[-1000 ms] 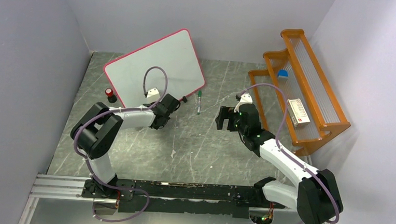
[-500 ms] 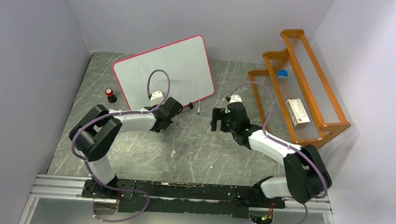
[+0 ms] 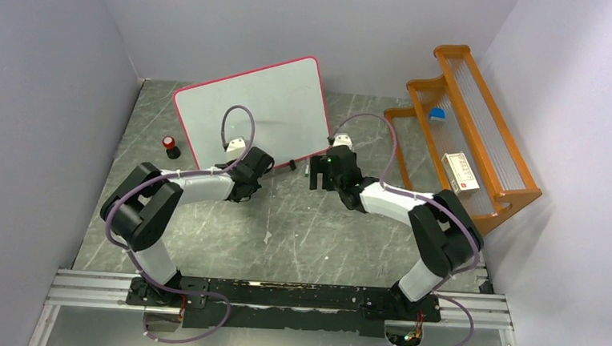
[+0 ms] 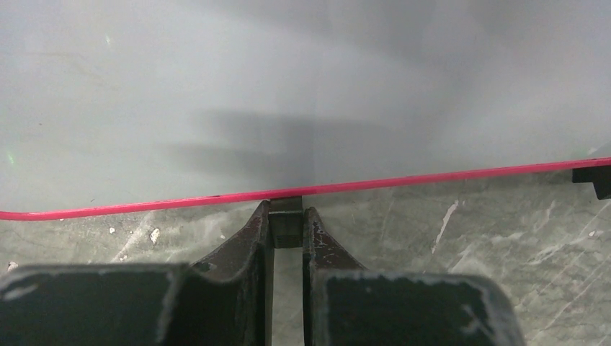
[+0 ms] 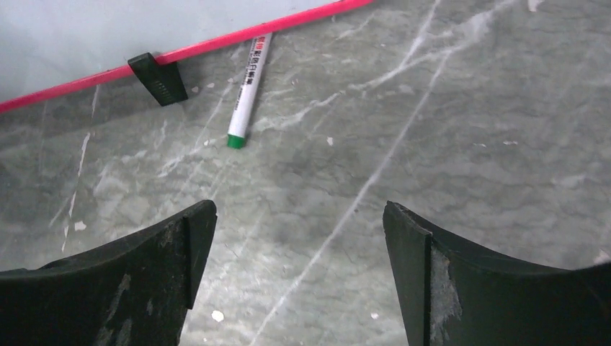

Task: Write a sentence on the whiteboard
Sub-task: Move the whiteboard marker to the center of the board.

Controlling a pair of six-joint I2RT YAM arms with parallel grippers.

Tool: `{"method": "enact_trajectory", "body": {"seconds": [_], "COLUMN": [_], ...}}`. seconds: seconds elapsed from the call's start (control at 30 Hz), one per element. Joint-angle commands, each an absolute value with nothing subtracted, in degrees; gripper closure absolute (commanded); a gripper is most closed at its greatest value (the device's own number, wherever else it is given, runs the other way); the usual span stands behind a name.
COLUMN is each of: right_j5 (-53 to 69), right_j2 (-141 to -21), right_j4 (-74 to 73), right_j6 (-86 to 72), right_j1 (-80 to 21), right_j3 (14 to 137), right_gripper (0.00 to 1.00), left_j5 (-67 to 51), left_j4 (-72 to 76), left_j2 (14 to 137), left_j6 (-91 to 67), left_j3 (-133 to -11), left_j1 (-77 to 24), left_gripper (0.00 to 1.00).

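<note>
The whiteboard stands tilted at the back, white with a thin pink-red frame; its face reads blank and the sentence is out of view. My left gripper is shut on a small black foot under the board's lower edge. My right gripper hovers open over the marble floor just right of the board. A white marker with a green end lies ahead of it, beside another black foot and the board's frame. Nothing is between the right fingers.
An orange wooden rack stands at the right wall, holding a white box and a small blue item. A small red-and-black object sits left of the board. Grey walls close in on three sides.
The board swung and shifted right with my left gripper on its foot. My right arm reached left and forward, ending close to the marker at the board's lower right corner.
</note>
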State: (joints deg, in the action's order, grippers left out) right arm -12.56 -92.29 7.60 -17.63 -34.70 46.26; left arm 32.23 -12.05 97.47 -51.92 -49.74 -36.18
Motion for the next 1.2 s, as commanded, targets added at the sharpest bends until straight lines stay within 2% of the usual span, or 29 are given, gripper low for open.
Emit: {"method": "enact_trajectory", "body": {"seconds": [0.0,0.4,0.53,0.73,0.93,1.17], "right_j5": [-15.41,-19.48,-20.88,-23.28,-25.25,-28.62], "right_j2": [-96.97,-108.71,-111.82,-114.20,-111.05,-101.92], "right_j4": [10.42,10.79,10.26,9.29,6.54,-1.93], "right_j6": [-18.80,-21.12,-21.68,-22.73,-23.73,-30.72], "right_j1": [-36.30,-38.38,-38.63,-38.85,-38.85,-38.60], "right_j3": [49.67,58.44,60.98,61.96,58.01,49.94], "right_gripper": [0.13,0.35,0.42,0.60,1.00,1.00], "left_j5": [30.01,27.80,26.76,25.14,24.78,24.97], "left_j4": [-17.77,-20.36,-20.82,-19.55,-19.25,-18.78], "left_j2": [97.85,86.01,83.70,81.84,81.57,81.43], "left_j6": [-49.59,-47.92,-47.68,-47.21,-46.81,-46.07], "left_j3": [-46.19,-43.36,-42.80,-41.41,-41.48,-41.57], "left_j1": [-35.22,-35.17,-35.14,-34.07,-33.34,-32.24], "left_gripper": [0.84,0.45,0.42,0.41,0.41,0.41]}}
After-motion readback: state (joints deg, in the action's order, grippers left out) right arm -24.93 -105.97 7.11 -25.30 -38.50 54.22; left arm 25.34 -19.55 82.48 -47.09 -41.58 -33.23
